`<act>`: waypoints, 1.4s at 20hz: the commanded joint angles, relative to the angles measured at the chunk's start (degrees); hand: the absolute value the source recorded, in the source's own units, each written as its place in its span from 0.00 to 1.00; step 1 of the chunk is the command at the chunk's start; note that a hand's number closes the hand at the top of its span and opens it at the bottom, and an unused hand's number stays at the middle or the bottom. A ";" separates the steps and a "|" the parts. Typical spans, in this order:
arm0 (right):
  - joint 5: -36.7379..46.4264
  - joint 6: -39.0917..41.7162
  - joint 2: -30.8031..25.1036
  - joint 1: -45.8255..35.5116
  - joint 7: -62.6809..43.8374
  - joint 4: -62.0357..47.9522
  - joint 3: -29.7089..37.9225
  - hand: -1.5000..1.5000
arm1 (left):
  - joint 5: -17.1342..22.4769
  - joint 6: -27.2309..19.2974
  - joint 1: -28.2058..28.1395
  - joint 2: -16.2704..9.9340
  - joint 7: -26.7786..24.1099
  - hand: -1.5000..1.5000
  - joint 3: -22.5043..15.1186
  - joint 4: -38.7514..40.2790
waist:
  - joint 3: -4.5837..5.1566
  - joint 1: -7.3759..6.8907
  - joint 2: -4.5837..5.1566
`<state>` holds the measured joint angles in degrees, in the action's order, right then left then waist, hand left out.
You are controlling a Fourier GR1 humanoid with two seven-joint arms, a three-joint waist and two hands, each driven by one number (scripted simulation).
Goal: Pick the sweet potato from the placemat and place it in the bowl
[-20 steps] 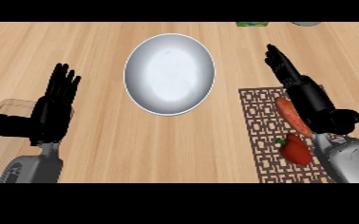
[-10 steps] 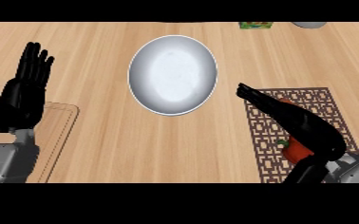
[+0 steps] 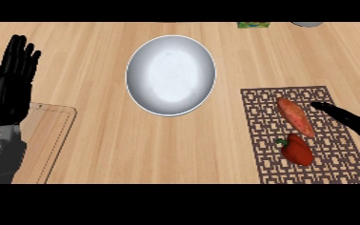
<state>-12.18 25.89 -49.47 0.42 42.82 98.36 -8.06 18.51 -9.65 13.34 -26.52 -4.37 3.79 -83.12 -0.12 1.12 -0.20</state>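
An orange sweet potato (image 3: pixel 296 117) lies slanted on the brown lattice placemat (image 3: pixel 264 124) at the right. Just below it on the mat sits a red bell pepper (image 3: pixel 297 149). A white bowl (image 3: pixel 171 75) stands on the wooden counter, left of the mat and a little further back. Only one black finger of my right hand (image 3: pixel 339 115) shows at the right edge, close to the sweet potato's right side and apart from it. My left hand (image 3: pixel 17 78) rests open at the left edge, fingers up, far from the bowl.
A light wooden cutting board (image 3: pixel 46 138) lies at the lower left, under my left forearm. At the counter's back edge are a small green item (image 3: pixel 254 25) and a grey object (image 3: pixel 308 24), both partly cut off.
My right hand has pulled back to the right, uncovering the sweet potato and the pepper. My left hand now shows further left.
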 commanded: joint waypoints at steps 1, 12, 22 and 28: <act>2.32 3.84 -7.50 -0.73 5.18 -1.51 7.77 0.00 | 1.71 3.04 -1.22 -2.54 0.27 0.50 2.62 -0.19 | 0.11 -0.71 0.01; 14.77 9.17 -28.30 -3.83 4.81 -5.40 9.40 0.00 | -0.94 1.71 -0.56 0.48 0.01 0.50 -0.02 -1.42 | 0.08 -2.33 0.44; 31.01 -0.11 -26.91 -5.40 9.94 -9.00 -1.63 0.00 | -2.20 1.94 2.44 2.06 0.11 0.50 0.16 1.41 | 0.09 -2.25 0.57; 34.28 0.68 -24.16 -10.16 8.80 -11.67 -5.64 0.00 | -1.82 2.70 2.60 0.46 2.83 0.50 2.17 -0.02 | 0.12 -2.25 0.37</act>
<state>19.58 21.27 -75.68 -7.69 48.38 87.09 -11.21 16.28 -7.55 16.00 -24.91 -3.27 4.54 -82.31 -0.03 -1.31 0.33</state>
